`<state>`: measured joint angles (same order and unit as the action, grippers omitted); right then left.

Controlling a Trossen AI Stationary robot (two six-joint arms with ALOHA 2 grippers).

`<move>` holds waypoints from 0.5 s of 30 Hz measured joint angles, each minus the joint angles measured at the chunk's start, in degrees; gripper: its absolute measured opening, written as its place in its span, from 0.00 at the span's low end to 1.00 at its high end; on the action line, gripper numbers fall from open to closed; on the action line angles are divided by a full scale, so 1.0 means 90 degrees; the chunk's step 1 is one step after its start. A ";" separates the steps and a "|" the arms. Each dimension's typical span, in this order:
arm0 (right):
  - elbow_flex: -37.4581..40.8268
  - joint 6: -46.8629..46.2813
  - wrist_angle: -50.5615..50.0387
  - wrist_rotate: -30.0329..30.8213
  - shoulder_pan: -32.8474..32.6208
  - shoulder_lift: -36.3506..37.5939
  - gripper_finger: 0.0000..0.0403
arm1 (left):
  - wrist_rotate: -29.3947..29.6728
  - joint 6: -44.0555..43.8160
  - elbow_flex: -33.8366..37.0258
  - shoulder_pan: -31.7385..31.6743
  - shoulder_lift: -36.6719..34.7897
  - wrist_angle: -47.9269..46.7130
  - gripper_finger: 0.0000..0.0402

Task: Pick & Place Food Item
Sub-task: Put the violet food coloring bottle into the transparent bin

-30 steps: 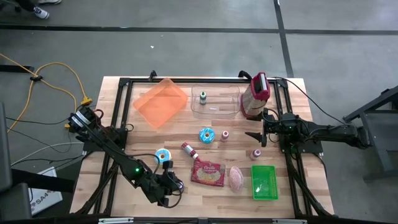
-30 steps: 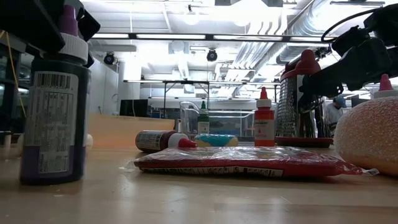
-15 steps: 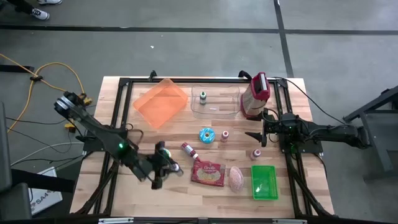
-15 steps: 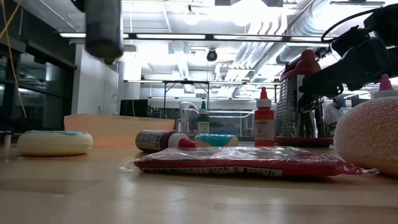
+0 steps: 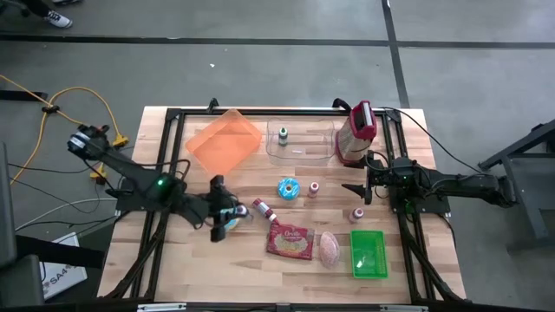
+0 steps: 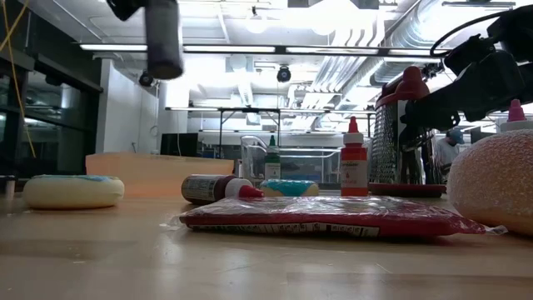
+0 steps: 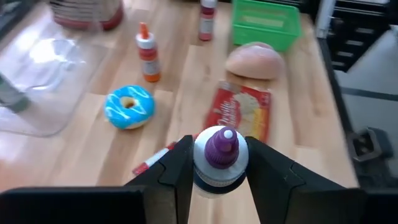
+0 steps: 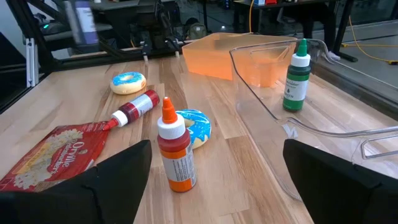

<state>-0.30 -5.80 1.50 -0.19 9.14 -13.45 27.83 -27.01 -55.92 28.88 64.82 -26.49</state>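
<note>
Left gripper [image 7: 217, 171] is clamped on the purple-capped bottle [image 7: 219, 155], up in the air over the worktop [image 5: 251, 260]. If it slips, it drops toward the table below. Right gripper [image 5: 354, 191] waits, fingers apart.

The wooden table [image 5: 182, 260] stands on a grey concrete floor [image 5: 260, 78] crossed by dark lines. A yellow cable [image 5: 78, 95] loops over the floor beside it. Behind the table, long ceiling lights [image 6: 275, 48] and silver ducts [image 6: 400, 42] run overhead.
</note>
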 joint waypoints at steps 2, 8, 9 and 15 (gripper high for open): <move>-0.0001 0.0000 0.0000 0.0000 0.0001 0.0001 0.88 | 0.0000 0.0013 0.0000 -0.0286 0.0015 0.0002 0.29; -0.0001 0.0000 0.0001 0.0000 0.0000 0.0000 0.88 | -0.0421 0.0769 0.0000 -0.1341 0.0250 0.0484 0.29; 0.0000 0.0000 0.0006 0.0001 -0.0001 0.0002 0.88 | -0.0596 0.0945 0.0000 -0.1517 0.0310 0.0611 0.29; 0.0000 0.0000 0.0012 0.0000 0.0001 0.0000 0.88 | -0.1749 0.1773 -0.0005 -0.2742 0.0782 0.1749 0.29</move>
<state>-0.30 -5.80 1.61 -0.19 9.15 -13.45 12.09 -11.05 -55.96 4.20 71.86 -10.74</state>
